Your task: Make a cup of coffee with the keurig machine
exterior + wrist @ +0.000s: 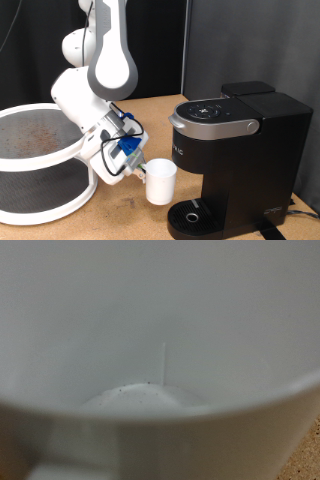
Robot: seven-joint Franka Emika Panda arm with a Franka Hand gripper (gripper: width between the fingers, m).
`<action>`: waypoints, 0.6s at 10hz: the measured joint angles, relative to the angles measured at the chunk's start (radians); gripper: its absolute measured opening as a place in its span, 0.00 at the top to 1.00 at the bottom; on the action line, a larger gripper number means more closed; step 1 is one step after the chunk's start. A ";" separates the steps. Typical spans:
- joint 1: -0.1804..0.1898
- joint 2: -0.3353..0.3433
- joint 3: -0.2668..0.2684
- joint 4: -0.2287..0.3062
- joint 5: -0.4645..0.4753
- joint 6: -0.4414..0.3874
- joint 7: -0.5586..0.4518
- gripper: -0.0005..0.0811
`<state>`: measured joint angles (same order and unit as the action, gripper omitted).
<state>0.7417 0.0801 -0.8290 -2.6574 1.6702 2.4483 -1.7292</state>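
The cup (161, 182), a small plain white mug, stands upright just to the exterior view's left of the keurig machine (235, 150), a tall black coffee maker with a round button panel (212, 112) on top and a round drip tray (192, 215) at its foot. My gripper (143, 171) comes in tilted from the exterior view's left and is right against the cup's side. In the wrist view the cup's white inside (160, 330) fills the frame, with its near rim (170, 422) across it. My fingers are hidden in the wrist view.
A white round two-tier stand (40, 160) with mesh shelves takes up the exterior view's left. The tan tabletop (130, 215) shows between the stand and the machine. A dark wall is behind.
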 joint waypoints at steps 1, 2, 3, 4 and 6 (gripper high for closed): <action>0.000 0.030 0.016 0.015 0.036 -0.011 -0.015 0.92; 0.000 0.057 0.032 0.028 0.068 -0.022 -0.028 0.92; 0.000 0.079 0.046 0.041 0.099 -0.038 -0.041 0.92; 0.000 0.097 0.059 0.053 0.127 -0.050 -0.052 0.92; 0.000 0.127 0.085 0.078 0.173 -0.053 -0.061 0.92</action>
<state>0.7416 0.2070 -0.7445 -2.5797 1.8430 2.3949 -1.7898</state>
